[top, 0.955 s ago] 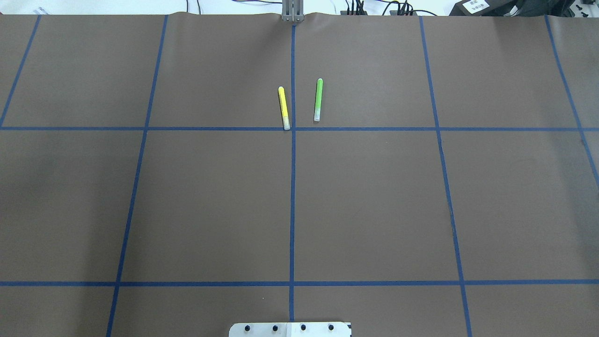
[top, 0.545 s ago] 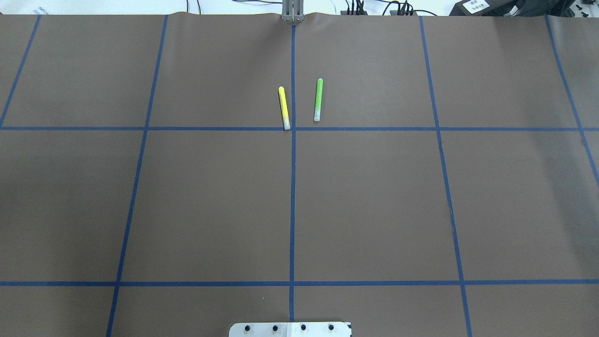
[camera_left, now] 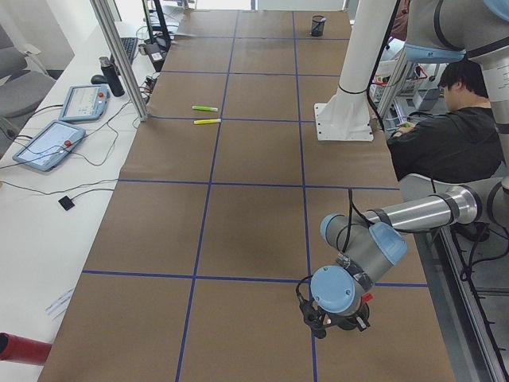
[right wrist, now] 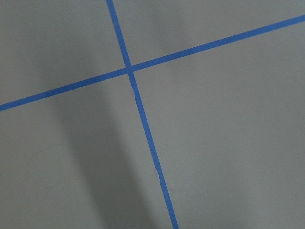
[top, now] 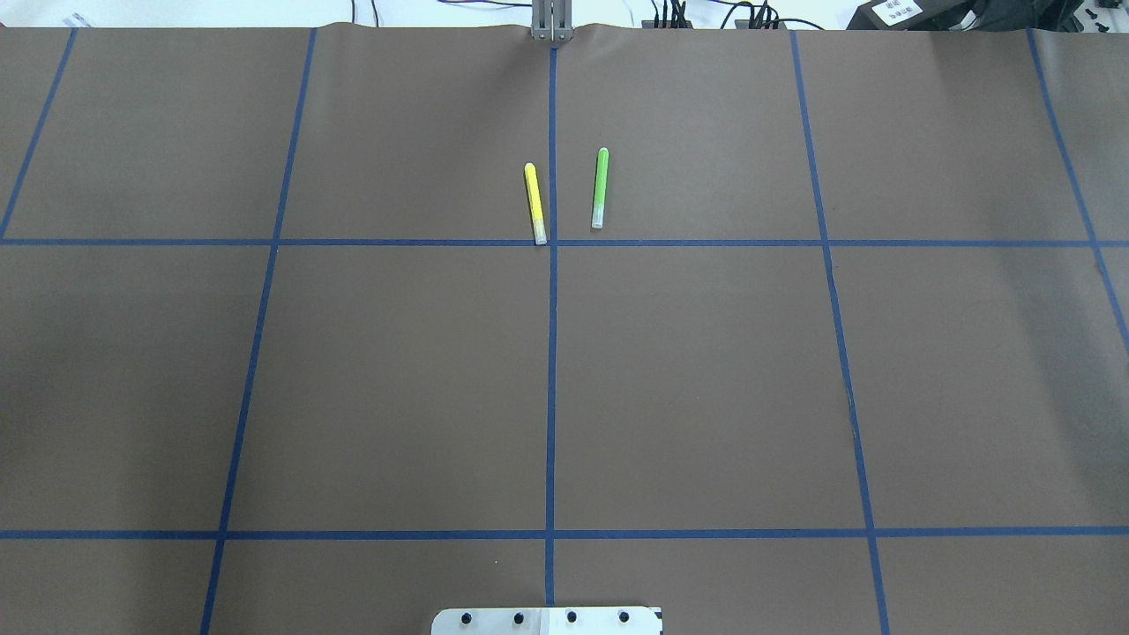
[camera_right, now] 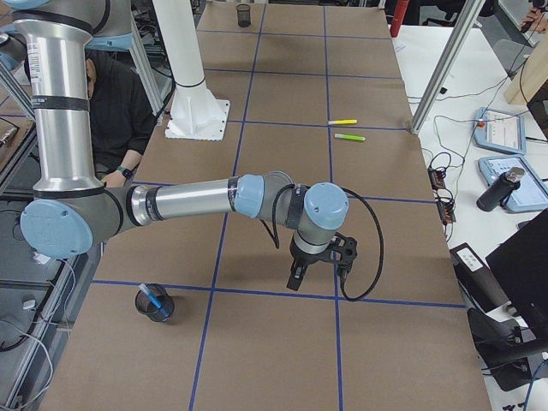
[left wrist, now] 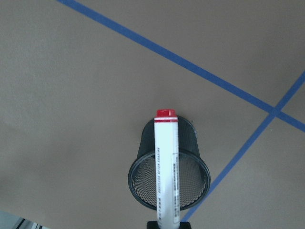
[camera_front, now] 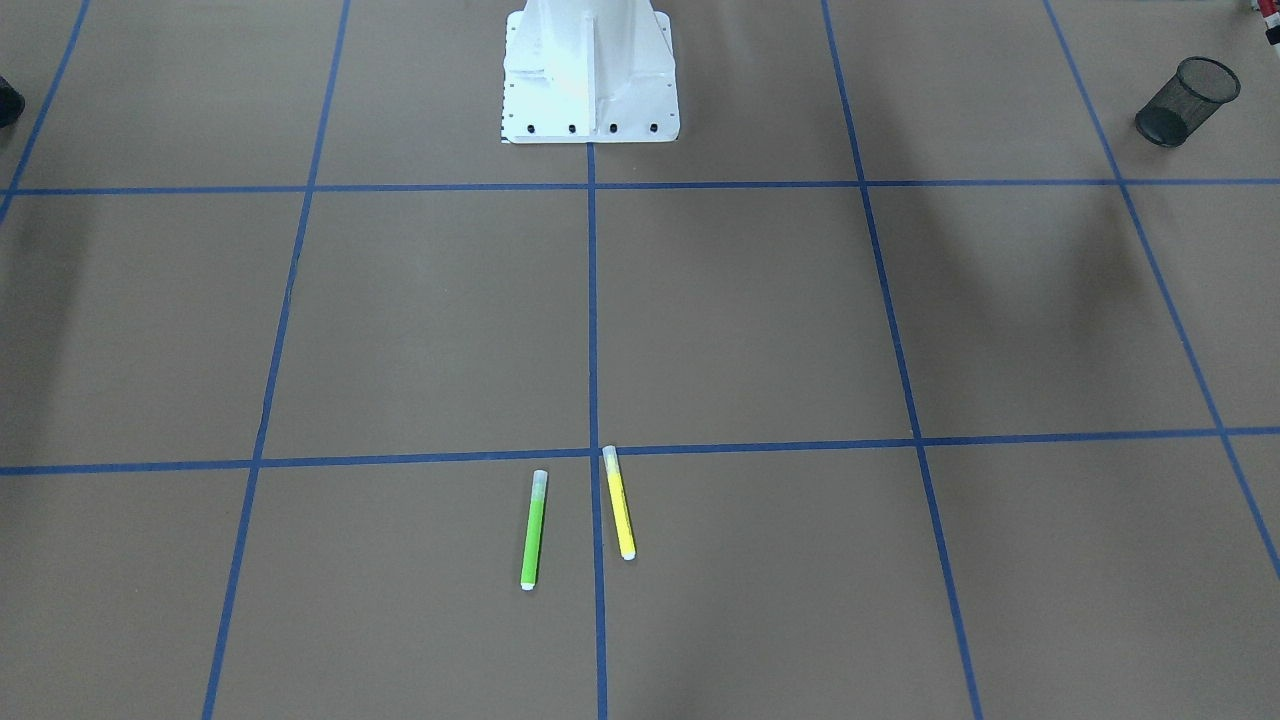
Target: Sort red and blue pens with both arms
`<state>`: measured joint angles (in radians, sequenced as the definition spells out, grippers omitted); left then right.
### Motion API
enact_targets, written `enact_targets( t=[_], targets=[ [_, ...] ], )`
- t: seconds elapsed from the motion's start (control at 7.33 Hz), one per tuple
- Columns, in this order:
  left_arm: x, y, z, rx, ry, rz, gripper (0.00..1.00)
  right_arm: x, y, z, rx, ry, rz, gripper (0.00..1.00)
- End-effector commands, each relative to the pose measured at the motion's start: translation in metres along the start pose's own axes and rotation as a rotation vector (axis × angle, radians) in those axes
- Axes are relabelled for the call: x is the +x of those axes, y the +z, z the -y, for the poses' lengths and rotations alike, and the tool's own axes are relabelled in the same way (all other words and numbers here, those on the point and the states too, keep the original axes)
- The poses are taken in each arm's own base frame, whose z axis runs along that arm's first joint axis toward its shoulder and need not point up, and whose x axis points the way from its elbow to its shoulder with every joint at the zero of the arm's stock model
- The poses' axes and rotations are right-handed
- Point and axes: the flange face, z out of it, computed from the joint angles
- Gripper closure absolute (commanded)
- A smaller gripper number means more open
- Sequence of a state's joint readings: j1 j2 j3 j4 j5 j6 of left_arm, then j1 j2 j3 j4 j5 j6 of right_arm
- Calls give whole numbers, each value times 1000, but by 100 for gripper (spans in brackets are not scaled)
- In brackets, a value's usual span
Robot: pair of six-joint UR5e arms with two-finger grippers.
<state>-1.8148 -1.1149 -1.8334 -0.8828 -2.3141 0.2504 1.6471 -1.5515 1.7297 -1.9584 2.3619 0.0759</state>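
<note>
So, the left hand is clamped on the red pen, hanging it over the cup at the surface's left end so it drops in. The blue pen already sits in the other cup. The right hand's grip is open and empty.

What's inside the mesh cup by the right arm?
A blue pen leans in the black mesh cup, its upper end above the rim. Its lower end and the cup's bottom are too dark to see.

Opposed overhead and front cameras share the yellow marker.
</note>
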Motion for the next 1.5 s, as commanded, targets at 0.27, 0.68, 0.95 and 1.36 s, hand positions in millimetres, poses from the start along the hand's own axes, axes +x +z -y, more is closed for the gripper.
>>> enact_targets(
  t=[0.27,0.68,0.95,1.36],
  targets=[
    [-36,52,-4,-167,-78,-214,100,0,1,-4,-4,2,16,0],
    [-46,66,-2,-180,-109,-259,100,-1,3,-5,-9,6,32,0],
    [-47,66,-1,-179,-111,-262,75,-1,3,-5,-10,6,32,0],
    [-38,56,8,-161,-94,-262,0,0,4,-6,-14,12,33,0]
  ],
)
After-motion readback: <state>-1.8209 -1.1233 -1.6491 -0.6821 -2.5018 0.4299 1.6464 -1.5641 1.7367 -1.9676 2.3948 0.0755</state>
